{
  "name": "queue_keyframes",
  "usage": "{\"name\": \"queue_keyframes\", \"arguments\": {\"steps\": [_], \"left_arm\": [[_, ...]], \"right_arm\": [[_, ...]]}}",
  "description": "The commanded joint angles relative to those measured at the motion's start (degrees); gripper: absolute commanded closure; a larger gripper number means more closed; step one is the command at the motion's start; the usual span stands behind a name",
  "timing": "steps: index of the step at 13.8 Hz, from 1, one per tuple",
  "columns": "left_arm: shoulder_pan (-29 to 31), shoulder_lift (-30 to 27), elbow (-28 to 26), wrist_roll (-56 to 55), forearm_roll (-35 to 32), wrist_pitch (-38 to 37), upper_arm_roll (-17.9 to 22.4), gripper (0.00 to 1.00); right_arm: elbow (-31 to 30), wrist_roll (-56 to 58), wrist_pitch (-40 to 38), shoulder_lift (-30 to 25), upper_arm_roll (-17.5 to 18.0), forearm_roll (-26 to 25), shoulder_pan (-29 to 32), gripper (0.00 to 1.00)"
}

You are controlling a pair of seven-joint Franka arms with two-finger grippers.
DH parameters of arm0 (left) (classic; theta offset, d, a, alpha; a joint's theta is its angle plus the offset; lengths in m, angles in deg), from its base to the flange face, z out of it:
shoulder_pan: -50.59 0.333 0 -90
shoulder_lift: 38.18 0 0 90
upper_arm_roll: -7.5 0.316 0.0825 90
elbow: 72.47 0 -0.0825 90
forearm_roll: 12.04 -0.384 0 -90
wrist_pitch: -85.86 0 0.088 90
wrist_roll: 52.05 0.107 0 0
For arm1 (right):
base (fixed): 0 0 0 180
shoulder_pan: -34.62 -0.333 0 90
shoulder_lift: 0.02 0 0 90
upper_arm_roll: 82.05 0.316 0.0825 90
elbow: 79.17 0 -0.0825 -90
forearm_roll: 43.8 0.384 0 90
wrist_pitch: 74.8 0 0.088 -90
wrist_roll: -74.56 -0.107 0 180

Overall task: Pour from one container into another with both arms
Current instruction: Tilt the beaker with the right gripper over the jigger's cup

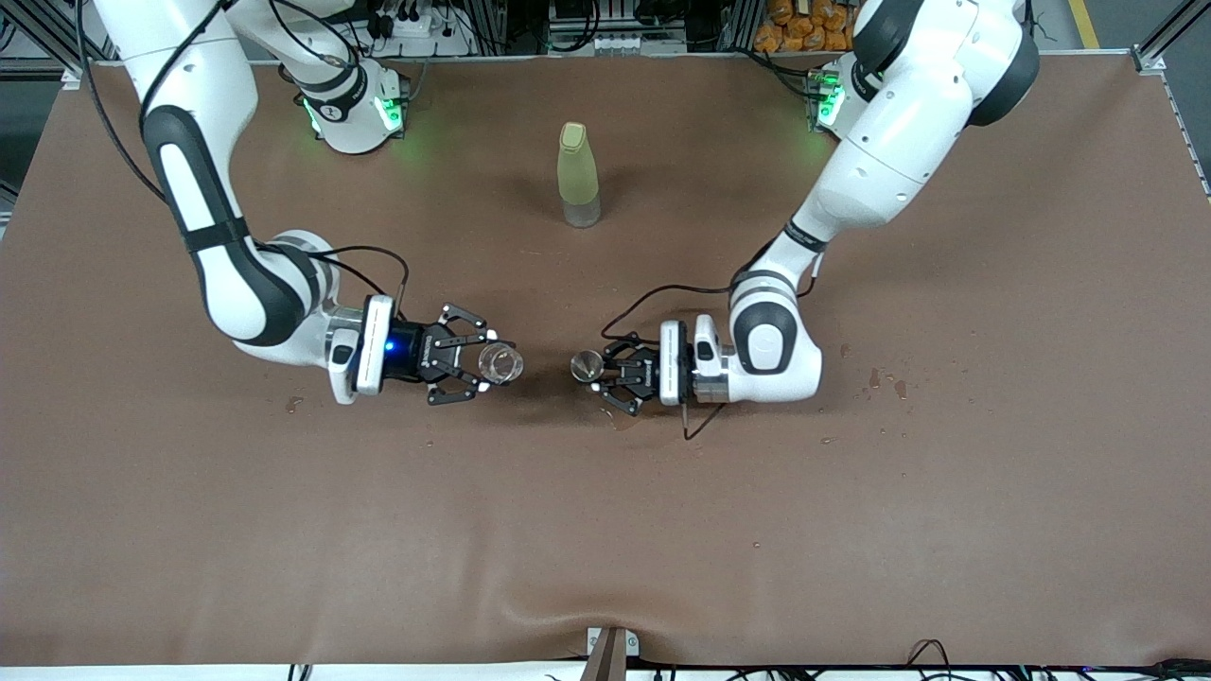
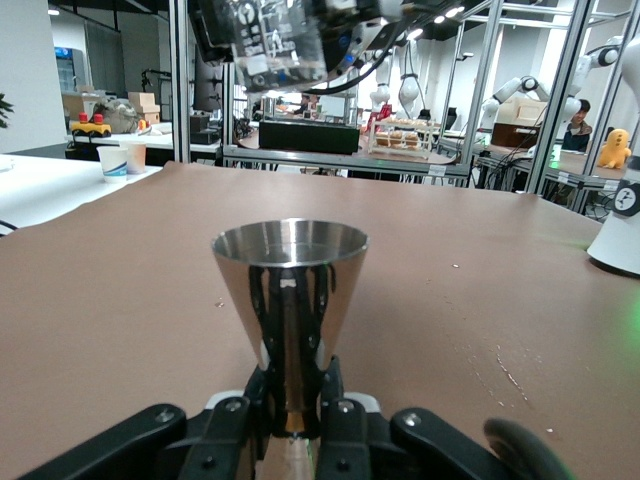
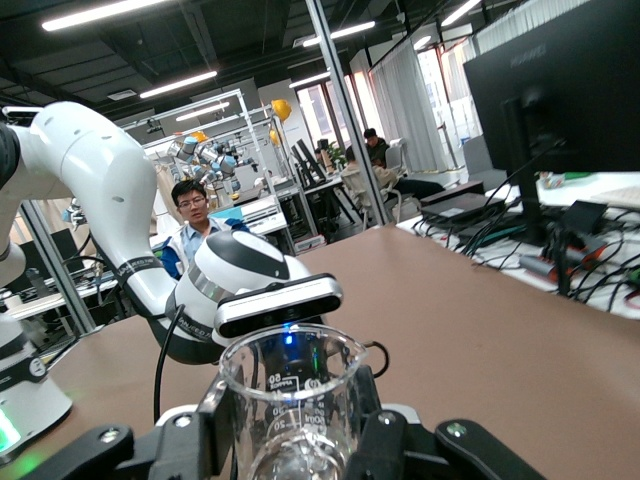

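My right gripper [image 1: 490, 364] is shut on a clear glass beaker [image 1: 500, 364] with printed marks, over the middle of the brown table [image 1: 284, 530]. In the right wrist view the beaker [image 3: 290, 395] stands between the black fingers [image 3: 180, 440] of the right gripper [image 3: 290, 440]. My left gripper [image 1: 602, 371] is shut on a steel cone cup [image 1: 587, 365], mouth up, a short gap from the beaker. In the left wrist view that cup [image 2: 290, 280] is clamped at its narrow base by the left gripper [image 2: 292, 400], and the beaker [image 2: 280, 45] shows higher up.
A pale yellow-green bottle [image 1: 578, 175] stands upright, farther from the front camera than both grippers, between the two arm bases. Dark droplets [image 1: 885, 381] mark the cloth toward the left arm's end. The cloth wrinkles at the near edge [image 1: 605, 615].
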Motion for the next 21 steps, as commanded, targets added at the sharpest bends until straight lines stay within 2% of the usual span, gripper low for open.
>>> {"name": "queue_keyframes", "arguments": {"steps": [1, 3, 6, 11, 15, 17, 21], "left_arm": [[-2.2, 1.3, 2.5, 0.0, 2.1, 2.2, 0.6, 1.00], [-2.6, 2.1, 3.6, 0.1, 2.6, 2.7, 0.6, 1.00], [-2.5, 2.4, 3.7, 0.0, 3.7, 2.7, 0.6, 1.00], [-2.5, 2.5, 3.6, -0.1, 3.9, 2.7, 0.6, 1.00], [-2.5, 2.5, 3.6, -0.1, 4.3, 2.7, 0.6, 1.00], [-2.5, 2.4, 3.5, -0.1, 4.4, 2.7, 0.6, 1.00], [-2.7, 2.3, 3.4, -0.2, 5.4, 2.7, 0.6, 1.00]], "right_arm": [[-4.1, -0.3, 0.7, -2.4, 0.6, 3.3, -0.9, 0.92], [-4.6, -0.3, 2.2, -3.0, 0.9, 3.8, -2.6, 0.94], [-9.6, -0.6, 7.2, -7.9, 1.1, 5.3, -5.7, 0.95], [-10.2, -0.8, 8.5, -7.1, 1.1, 16.0, -10.6, 0.95], [-9.1, -11.5, 9.2, -6.5, 1.0, 16.3, -10.7, 0.95], [-8.4, -13.5, 11.7, -6.3, 1.0, 16.3, -10.9, 0.95], [-3.7, -14.9, 13.0, -2.3, 1.0, 16.3, -11.2, 0.95]]}}
